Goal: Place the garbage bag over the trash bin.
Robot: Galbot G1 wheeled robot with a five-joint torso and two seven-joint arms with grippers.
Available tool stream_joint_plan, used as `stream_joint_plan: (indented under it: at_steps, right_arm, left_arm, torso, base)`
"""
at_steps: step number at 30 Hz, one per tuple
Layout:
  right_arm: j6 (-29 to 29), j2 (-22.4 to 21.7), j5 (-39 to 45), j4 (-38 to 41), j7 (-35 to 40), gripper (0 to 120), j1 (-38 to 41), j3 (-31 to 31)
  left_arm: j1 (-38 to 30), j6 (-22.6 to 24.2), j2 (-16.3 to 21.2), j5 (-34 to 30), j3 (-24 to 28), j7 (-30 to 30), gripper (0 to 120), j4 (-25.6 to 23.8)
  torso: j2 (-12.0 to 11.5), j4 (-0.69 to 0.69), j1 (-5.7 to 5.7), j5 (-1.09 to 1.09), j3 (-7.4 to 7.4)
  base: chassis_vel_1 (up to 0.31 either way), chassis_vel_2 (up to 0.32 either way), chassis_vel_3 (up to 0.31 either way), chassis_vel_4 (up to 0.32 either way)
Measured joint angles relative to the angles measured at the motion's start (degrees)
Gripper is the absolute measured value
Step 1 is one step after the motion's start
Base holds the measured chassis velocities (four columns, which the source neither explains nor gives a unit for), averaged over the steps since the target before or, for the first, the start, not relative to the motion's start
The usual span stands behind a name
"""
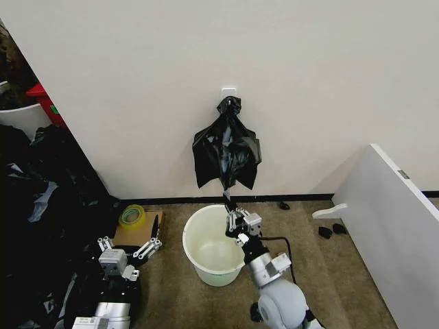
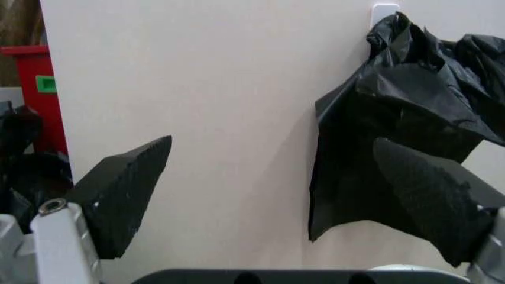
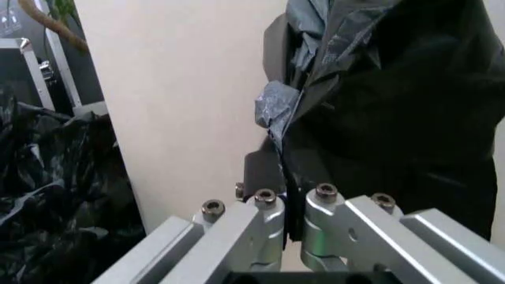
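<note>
So far you have barely started: the garbage bag hangs against the wall from a small white hook, bunched at the top and flaring out below, and none of it is over the trash bin yet. The bin stands open and upright on the carpet directly below the bag, just out from the wall, with nothing inside that you can see.

Your right gripper is raised above the bin's far rim, at the bag's lowest hanging tip. In the right wrist view the jaws have closed narrow around a fold of the black plastic, so you appear to have the bottom edge of the bag pinched. That is the one step that looks done.

Your left gripper is held up high on the left side of the bin, well apart from the bag, near a roll of yellow tape lying on a piece of cardboard. Its jaws stand wide and hold nothing, as the left wrist view makes plain.

What remains, by my reading, is nearly everything: freeing the bag from the hook, opening its mouth, and stretching it over the bin's rim. The thin film may slip or tear under a hard pull.
</note>
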Motion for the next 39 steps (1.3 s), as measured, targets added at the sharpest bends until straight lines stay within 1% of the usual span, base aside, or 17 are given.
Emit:
stream_joint_plan:
  at_steps: [11, 18, 28, 36, 39]
  right_arm:
    - [3.07, 1.06, -3.79, -0.06, -1.02, 0, -3.71, -0.49]
    - [4.82, 0.57, -4.98, 0.18, -1.84, 0, -5.72, -0.06]
    - [5.91, 0.55, -5.83, 0.22, -2.22, 0, -6.79, 0.08]
    - [7.62, 0.73, -7.84, 0.32, -2.16, 0, -8.34, 0.18]
    - [7.97, 0.73, -7.97, 0.31, -2.21, 0, -8.79, 0.20]
  left_arm:
    - [0.04, -0.08, -0.07, -0.03, -0.05, 0.00, 100, 0.09]
    - [-0.21, -0.11, -0.10, -0.05, 0.01, 0.01, 100, 0.39]
    - [-0.24, -0.18, -0.06, -0.07, 0.04, 0.01, 100, 0.61]
    - [-0.23, -0.32, -0.05, -0.08, 0.04, 0.01, 100, 0.63]
    - [-0.23, -0.34, -0.06, -0.09, 0.06, 0.01, 100, 0.63]
  torso:
    - [0.00, 0.00, 0.00, 0.00, 0.00]
    - [0.00, 0.00, 0.00, -0.01, 0.00]
    - [0.00, 0.01, 0.00, -0.04, 0.00]
    - [0.00, 0.05, 0.00, -0.09, 0.01]
    - [0.00, 0.04, 0.00, -0.11, 0.00]
  base:
    - [0.000, 0.000, 0.000, 0.000]
    - [0.000, 0.000, 0.000, 0.000]
    - [0.000, 0.000, 0.000, 0.000]
    - [0.000, 0.000, 0.000, 0.000]
    - [0.000, 0.000, 0.000, 0.000]
